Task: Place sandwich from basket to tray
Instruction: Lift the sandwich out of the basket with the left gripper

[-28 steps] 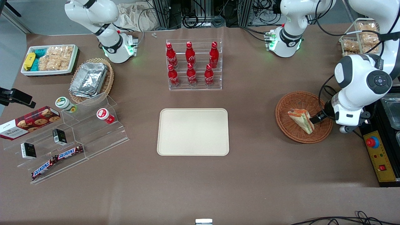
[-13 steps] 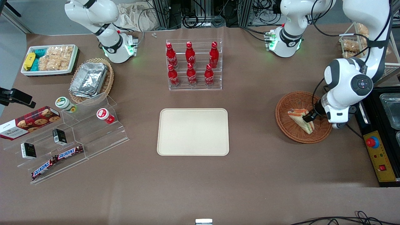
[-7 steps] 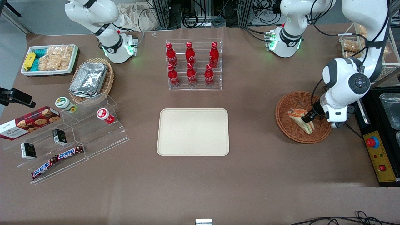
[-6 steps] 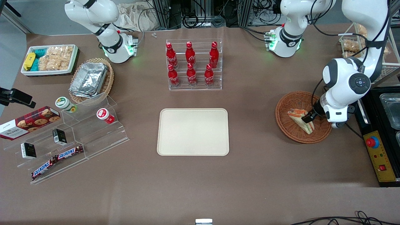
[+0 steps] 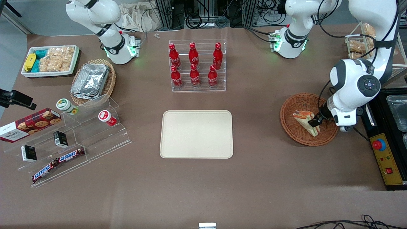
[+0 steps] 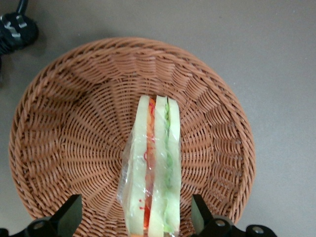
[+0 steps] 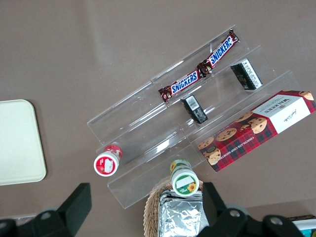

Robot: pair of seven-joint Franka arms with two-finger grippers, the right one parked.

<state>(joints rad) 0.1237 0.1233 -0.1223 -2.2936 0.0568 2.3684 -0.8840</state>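
The sandwich (image 5: pixel 305 121), a wrapped pale wedge with orange and green filling, lies in the round brown wicker basket (image 5: pixel 294 133) toward the working arm's end of the table. In the left wrist view the sandwich (image 6: pixel 154 168) stands on edge in the basket (image 6: pixel 64 128). My left gripper (image 5: pixel 315 122) is low over the basket at the sandwich's wide end. It is open (image 6: pixel 136 222), with one finger on each side of the sandwich and a gap to each. The beige tray (image 5: pixel 196 134) lies flat in the middle of the table.
A clear rack of red cola bottles (image 5: pixel 194 65) stands farther from the front camera than the tray. A black control box with a red button (image 5: pixel 384 157) lies beside the basket at the table's edge. A wire rack of snacks (image 5: pixel 362 41) stands at the working arm's end.
My left gripper has shifted slightly over the sandwich's wide end and has sunk a little lower. The sandwich has not moved.
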